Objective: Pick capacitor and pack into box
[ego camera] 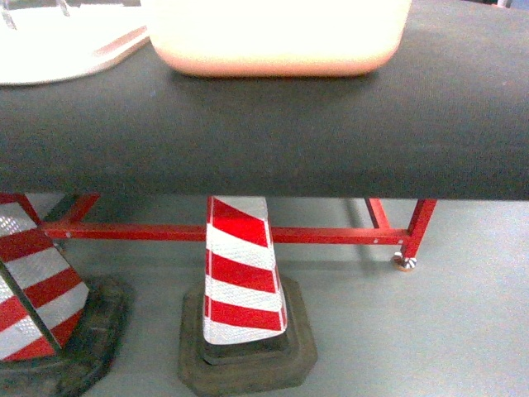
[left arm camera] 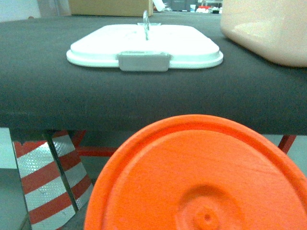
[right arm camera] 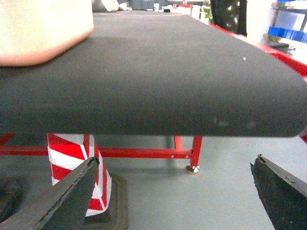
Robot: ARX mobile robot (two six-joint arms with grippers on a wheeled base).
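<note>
A big orange round capacitor (left arm camera: 201,177) fills the lower part of the left wrist view, its flat end face toward the camera. It hangs in front of the table edge and hides my left gripper's fingers; none shows beside it. The pale pink box (ego camera: 273,41) stands on the black table (ego camera: 331,132) near its front edge, also seen as the box (left arm camera: 268,28) and the box (right arm camera: 38,28). Its white lid (left arm camera: 144,45) lies flat to the left. My right gripper (right arm camera: 176,160) is open and empty, below table level. Neither gripper shows in the head view.
Under the table run red frame bars (ego camera: 331,236) ending in a caster (ego camera: 403,262). Two red-and-white striped cones (ego camera: 240,273) (ego camera: 33,281) stand on the grey floor. A brown carton (left arm camera: 110,7) sits at the table's far side.
</note>
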